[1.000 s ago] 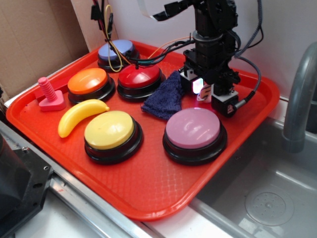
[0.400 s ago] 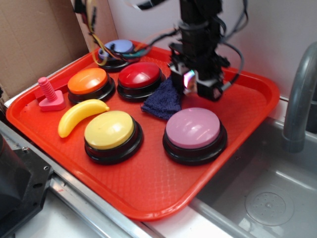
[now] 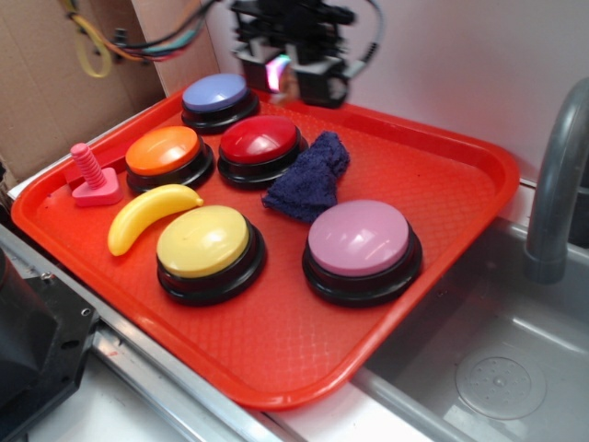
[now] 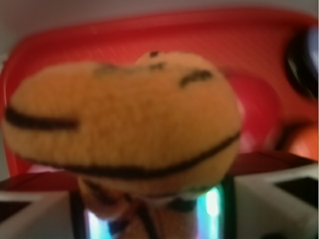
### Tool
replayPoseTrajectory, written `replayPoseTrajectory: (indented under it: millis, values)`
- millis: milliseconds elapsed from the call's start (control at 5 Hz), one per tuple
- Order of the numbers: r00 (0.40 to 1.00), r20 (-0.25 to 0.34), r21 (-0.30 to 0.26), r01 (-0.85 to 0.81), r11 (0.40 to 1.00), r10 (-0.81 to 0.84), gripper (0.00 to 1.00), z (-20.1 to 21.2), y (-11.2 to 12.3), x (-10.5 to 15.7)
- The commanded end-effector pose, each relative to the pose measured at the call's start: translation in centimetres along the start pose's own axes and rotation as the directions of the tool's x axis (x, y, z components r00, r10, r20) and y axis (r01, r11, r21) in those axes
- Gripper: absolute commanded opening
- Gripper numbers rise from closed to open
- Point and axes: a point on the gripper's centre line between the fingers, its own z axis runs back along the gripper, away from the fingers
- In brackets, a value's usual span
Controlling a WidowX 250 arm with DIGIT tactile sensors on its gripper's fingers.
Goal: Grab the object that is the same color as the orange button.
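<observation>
The object, a small orange plush tiger (image 4: 124, 119) with black stripes, fills the wrist view, blurred and close. My gripper (image 4: 149, 209) is shut on it, with the white fingers (image 4: 35, 214) pressing its lower part from both sides. In the exterior view the gripper (image 3: 287, 78) hangs raised above the tray's back edge, just right of the blue button (image 3: 216, 95). The tiger itself cannot be made out there. The orange button (image 3: 163, 150) sits at the tray's left, well below and left of the gripper.
The red tray (image 3: 442, 157) also holds a red button (image 3: 259, 141), yellow button (image 3: 204, 241), pink button (image 3: 359, 239), dark blue cloth (image 3: 308, 175), yellow banana (image 3: 147, 216) and pink screw toy (image 3: 92, 180). A sink and faucet (image 3: 557, 184) lie to the right; cardboard stands at left.
The gripper has risen from beside the dark blue cloth and travelled left and back to just right of the blue button, carrying the tiger. The cloth now lies uncovered.
</observation>
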Motion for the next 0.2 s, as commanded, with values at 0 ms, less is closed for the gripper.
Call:
replayPoseTrajectory:
  millis: [0]
  values:
    - [0.997, 0.022, -0.042, -0.073, 0.996, 0.074, 0.00, 4.49, 3.40, -5.22]
